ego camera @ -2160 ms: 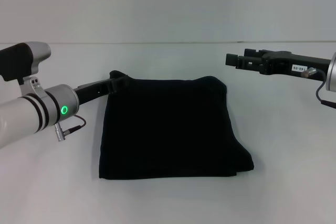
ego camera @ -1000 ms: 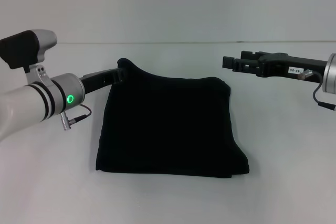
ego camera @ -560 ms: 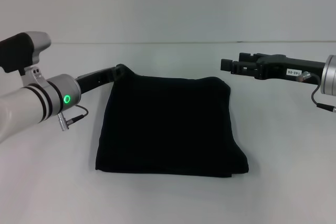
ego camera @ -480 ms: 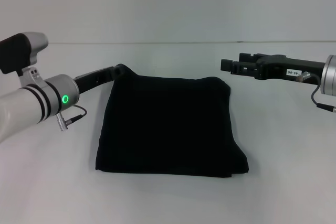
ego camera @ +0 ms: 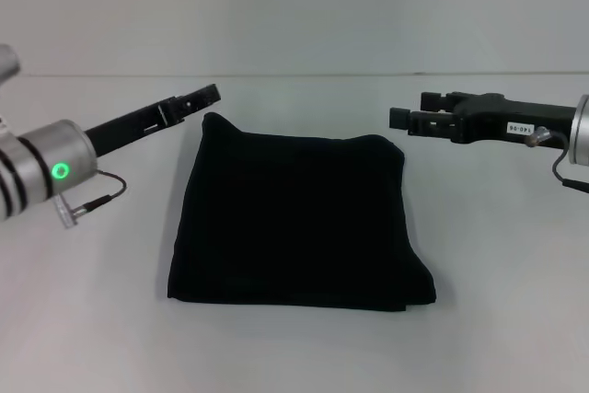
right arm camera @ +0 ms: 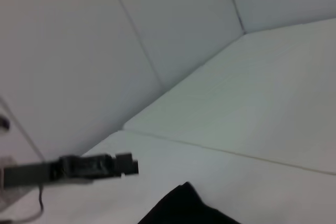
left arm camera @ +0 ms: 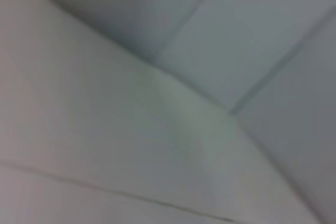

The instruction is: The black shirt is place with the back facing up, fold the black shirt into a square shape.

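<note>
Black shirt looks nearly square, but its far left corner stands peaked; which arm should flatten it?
Probably left: the left gripper hovers just beside the black shirt peak; the right gripper is across.

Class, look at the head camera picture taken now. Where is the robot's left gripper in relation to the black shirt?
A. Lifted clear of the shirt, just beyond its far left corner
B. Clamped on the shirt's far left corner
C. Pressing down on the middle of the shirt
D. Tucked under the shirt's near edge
A: the left gripper hangs apart from the folded black shirt, with bare table showing between them.
</note>
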Robot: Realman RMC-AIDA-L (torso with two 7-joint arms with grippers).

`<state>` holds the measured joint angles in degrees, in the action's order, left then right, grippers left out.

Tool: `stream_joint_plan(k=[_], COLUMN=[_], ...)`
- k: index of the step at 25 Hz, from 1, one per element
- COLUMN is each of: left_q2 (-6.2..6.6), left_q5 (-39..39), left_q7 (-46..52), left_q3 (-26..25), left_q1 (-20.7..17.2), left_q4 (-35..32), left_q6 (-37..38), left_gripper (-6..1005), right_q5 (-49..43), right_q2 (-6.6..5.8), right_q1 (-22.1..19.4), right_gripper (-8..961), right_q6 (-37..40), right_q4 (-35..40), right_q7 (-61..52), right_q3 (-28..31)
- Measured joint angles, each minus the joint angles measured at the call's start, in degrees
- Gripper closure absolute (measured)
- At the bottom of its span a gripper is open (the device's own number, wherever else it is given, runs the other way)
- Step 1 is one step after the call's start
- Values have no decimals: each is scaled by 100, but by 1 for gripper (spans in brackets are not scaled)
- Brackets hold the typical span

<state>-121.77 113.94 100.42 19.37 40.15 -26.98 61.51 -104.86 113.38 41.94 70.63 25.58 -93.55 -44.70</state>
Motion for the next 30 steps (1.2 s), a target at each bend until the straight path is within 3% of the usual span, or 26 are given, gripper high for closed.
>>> stream_joint_plan(k=[5, 7, 13, 21, 23, 24, 30], left_q2=[142, 188, 259, 236, 220, 214, 196], left_q5=[190, 247, 772, 1309, 1511, 1609, 1790], left_q7=[-343, -482, -609, -347, -341, -342, -374], left_q3=[186, 365, 913, 1783, 2014, 2097, 2251], left_q1=[-231, -281, -161, 58, 87, 103, 139], left_q4=[-642, -842, -1174, -1457, -1569, -1604, -1652], left_q6=[1573, 1820, 1949, 1888, 1879, 1879, 1839], left_gripper=[268, 271, 265, 235, 102, 103, 106], right_q5=[-60, -272, -966, -1524, -1597, -1613, -1634], right_q2=[-124, -142, -27, -8, -1, -1, 33], right_q1=[9, 64, 294, 473, 473, 474, 457], right_gripper=[66, 66, 66, 66, 66, 66, 66], right_q6=[159, 179, 248, 233, 244, 249, 217], right_q4=[323, 490, 842, 1167, 1220, 1230, 1233], right_q7=[118, 56, -12, -536, -584, -594, -589], right_q3=[-723, -975, -1080, -1094, -1094, -1095, -1098])
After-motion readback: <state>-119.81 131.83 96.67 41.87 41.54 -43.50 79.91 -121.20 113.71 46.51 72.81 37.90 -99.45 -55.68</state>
